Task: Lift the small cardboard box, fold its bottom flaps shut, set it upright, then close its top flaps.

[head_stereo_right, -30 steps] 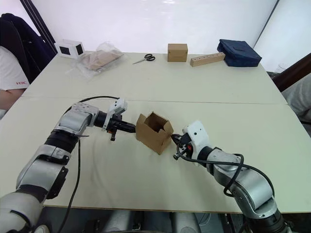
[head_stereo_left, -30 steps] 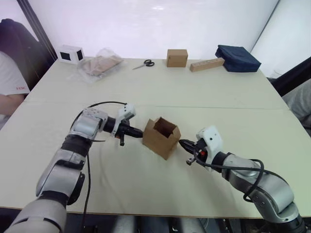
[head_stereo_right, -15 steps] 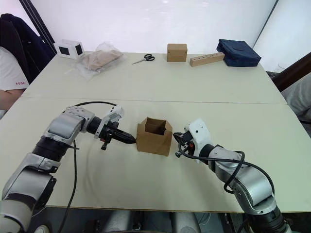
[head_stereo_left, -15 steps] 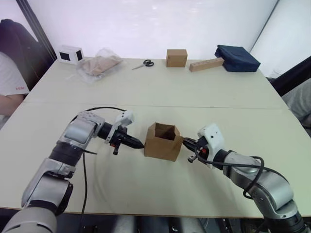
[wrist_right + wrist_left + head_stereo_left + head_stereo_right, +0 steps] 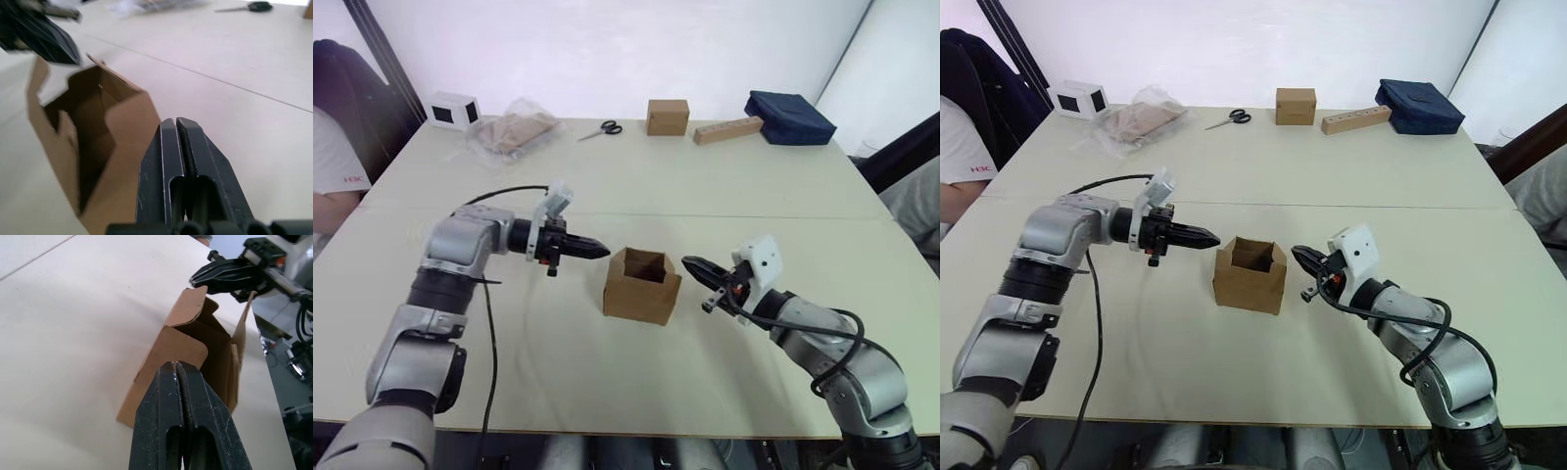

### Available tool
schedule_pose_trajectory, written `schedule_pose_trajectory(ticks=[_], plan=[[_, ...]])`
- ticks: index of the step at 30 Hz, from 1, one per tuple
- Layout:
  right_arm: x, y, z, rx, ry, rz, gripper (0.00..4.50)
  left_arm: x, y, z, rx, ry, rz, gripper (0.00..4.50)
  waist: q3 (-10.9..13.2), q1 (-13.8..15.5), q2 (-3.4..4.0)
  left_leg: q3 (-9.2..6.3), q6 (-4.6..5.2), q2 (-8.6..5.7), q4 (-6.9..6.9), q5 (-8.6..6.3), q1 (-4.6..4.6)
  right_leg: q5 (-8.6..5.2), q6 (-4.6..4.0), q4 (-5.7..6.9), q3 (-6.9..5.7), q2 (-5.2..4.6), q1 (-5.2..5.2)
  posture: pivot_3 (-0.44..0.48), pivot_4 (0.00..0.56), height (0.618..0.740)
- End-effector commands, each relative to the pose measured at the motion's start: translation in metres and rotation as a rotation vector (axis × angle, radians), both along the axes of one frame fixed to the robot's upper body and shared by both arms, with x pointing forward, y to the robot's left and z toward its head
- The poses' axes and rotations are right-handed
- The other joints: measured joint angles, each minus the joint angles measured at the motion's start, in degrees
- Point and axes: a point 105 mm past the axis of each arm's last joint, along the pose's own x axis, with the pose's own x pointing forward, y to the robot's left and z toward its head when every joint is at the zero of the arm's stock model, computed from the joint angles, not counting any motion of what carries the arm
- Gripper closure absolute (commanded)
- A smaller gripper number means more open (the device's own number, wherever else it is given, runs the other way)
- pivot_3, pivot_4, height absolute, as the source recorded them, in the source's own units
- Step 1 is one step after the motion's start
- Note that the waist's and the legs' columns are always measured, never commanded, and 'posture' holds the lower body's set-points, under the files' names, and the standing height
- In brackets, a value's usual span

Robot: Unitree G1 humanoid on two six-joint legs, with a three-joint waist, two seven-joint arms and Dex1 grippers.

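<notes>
- The small brown corrugated cardboard box [image 5: 642, 286] is seen standing upright on the pale beige worktop [image 5: 636, 176], near the front middle, with its top open and its flaps raised.
- The left tool [image 5: 599, 249] is held level just above and beside the box's left top corner; its two black fingers are pressed together, nothing is gripped, and it stands clear of the cardboard.
- The right tool [image 5: 690, 264] is held just to the right of the box's upper right edge, pointed toward it; its fingers are likewise clenched on nothing, and a small gap to the box is visible.
- In the left wrist view, the box's open top with its rounded flaps [image 5: 188, 340] is seen past the closed fingers, with the right tool beyond it.
- Along the far edge of the worktop are laid a white box with black squares [image 5: 455, 109], a clear crumpled plastic bag with tan contents [image 5: 514, 129], black-handled scissors [image 5: 603, 128], a neat brown cardboard cube [image 5: 668, 117], a long tan wooden block [image 5: 728, 130] and a folded dark blue cloth [image 5: 790, 117].
- A person's white sleeve [image 5: 335, 162] is seen at the left edge.
</notes>
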Motion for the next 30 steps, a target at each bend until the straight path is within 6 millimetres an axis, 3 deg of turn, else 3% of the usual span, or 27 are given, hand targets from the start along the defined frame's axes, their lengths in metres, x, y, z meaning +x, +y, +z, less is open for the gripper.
schedule_pose_trajectory(ticks=[1,8,16,23,30], plan=[[0.001,0.004,0.008,0.036,-0.046,0.031,4.5,0.0,-0.006,0.004,-0.017,-0.034,-0.012,4.48,0.0,0.0,0.0,0.0,0.0,0.0,0.0,0.0,0.0,0.0,0.0,0.0,0.0,0.0,0.0,0.0,0.15,0.74],[-0.002,0.029,-0.03,-0.024,0.057,0.2,4.5,-0.003,-0.023,-0.032,0.032,-0.013,-0.049,4.48,0.0,0.0,0.01,0.02,0.0,-0.01,-0.02,0.0,0.33,-0.01,-0.01,-0.04,0.0,-0.01,0.32,0.0,0.15,0.74],[0.001,0.031,-0.04,-0.056,0.055,0.198,4.5,-0.006,-0.026,-0.044,0.061,-0.029,-0.049,4.48,-0.1,0.0,0.01,0.01,0.02,0.02,-0.09,-0.02,0.81,-0.02,-0.03,-0.11,0.01,0.0,0.77,0.0,0.15,0.74],[0.003,0.021,-0.031,-0.063,0.005,0.15,4.5,-0.008,-0.019,-0.029,0.024,-0.022,-0.039,4.48,-0.1,0.0,0.01,0.01,0.02,0.02,-0.09,-0.02,0.81,-0.02,-0.02,-0.1,0.01,0.0,0.77,0.0,0.15,0.74],[-0.004,0.011,0.028,0.02,-0.157,0.091,4.5,-0.004,0.003,0.01,-0.079,-0.007,0.038,4.48,0.0,0.0,0.02,0.0,0.01,0.02,-0.09,-0.02,0.75,-0.02,-0.02,-0.1,0.01,-0.03,0.71,0.0,0.15,0.74]])
